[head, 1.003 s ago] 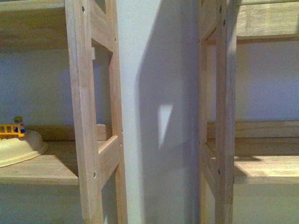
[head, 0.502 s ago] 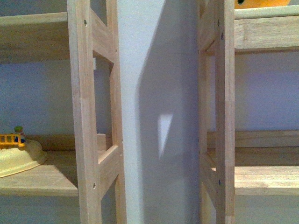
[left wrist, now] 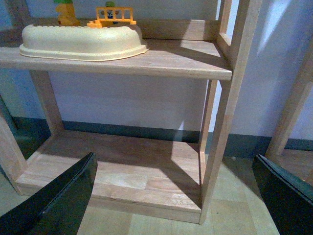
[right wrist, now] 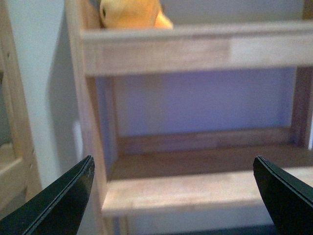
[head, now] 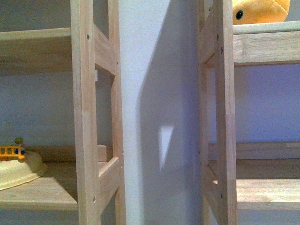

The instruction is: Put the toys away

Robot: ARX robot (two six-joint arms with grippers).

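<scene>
The orange-yellow plush toy lies on the upper shelf of the right wooden rack, only its lower part and one black eye showing at the top right of the front view. It also shows in the right wrist view, on the shelf above my right gripper, which is open and empty, facing the lower shelf. My left gripper is open and empty, facing the left rack's bottom shelf. Neither gripper shows in the front view.
A cream tray with small yellow plastic toys sits on the left rack's middle shelf, also visible in the front view. Wooden uprights of both racks stand close, with a white wall between them.
The front view has risen: the shelves sit lower in frame, and the plush toy has come into view at the top right.
</scene>
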